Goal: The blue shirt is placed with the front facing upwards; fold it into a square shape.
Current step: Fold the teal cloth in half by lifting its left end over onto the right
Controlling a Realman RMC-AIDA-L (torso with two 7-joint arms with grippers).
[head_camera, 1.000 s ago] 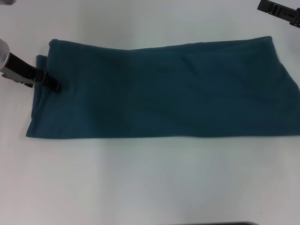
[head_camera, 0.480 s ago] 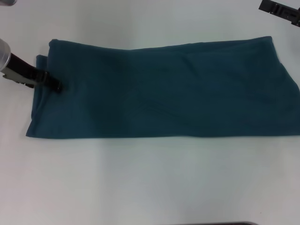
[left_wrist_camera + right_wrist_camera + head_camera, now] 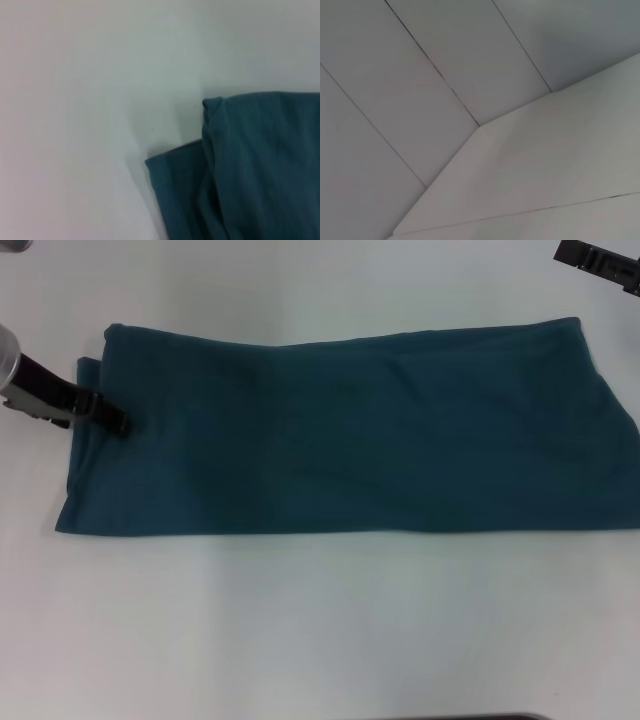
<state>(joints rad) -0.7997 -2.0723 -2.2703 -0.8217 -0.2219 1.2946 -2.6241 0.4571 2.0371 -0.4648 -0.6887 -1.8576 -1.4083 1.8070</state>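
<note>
Shirt pos: the blue shirt (image 3: 340, 435) lies flat on the white desk (image 3: 320, 630), folded lengthwise into a long band running across the head view; no lettering or collar showing, plain teal cloth on top
Shirt vs left end effector: left end effector (image 3: 118, 423) sits on the shirt's left end, tip touching the cloth just inside the short edge, nearer the far corner than the near one
Left end effector state: fingers read as one dark tip pressed at the cloth; can't tell if closed on fabric or just resting on it
Left wrist view: shows the shirt's corner (image 3: 250, 170), two layers, upper layer's folded edge set back from a lower layer that sticks out beyond it; bare desk beside it; own fingers not visible here
Shirt vs right end effector: right end effector (image 3: 600, 262) at far right of head view, well apart from the shirt, beyond its far right corner, off the cloth
Right end effector state: only partly in frame, can't tell open or closed
Right wrist view: no shirt, only pale flat panels w/ thin dark seams (image 3: 440, 80)
Surroundings: desk around shirt is plain white
Left arm pose: comes in from the left edge, low, angled down and inward toward the shirt, silver wrist section (image 3: 8, 350) at frame edge
Right arm pose: held back at the far right corner
</note>
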